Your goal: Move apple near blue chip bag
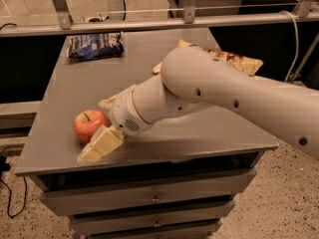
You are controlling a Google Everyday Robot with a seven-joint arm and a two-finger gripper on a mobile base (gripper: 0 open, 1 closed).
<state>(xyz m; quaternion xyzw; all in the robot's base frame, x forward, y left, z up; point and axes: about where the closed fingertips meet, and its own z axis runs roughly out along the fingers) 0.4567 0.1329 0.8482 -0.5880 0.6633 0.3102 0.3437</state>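
The red-orange apple (88, 125) sits on the grey table (199, 128) near its front left corner. My gripper (94, 131) has reached it from the right. It is open, with one cream finger (99, 144) in front of the apple and the other just behind it, so the apple lies between them. The blue chip bag (94, 46) lies flat at the table's far left corner, well away from the apple and the gripper.
A larger brown and tan bag (234, 59) lies at the back right, partly hidden by my white arm (214, 91). A metal rail (149, 24) runs behind the table. Drawers (149, 198) sit below the front edge.
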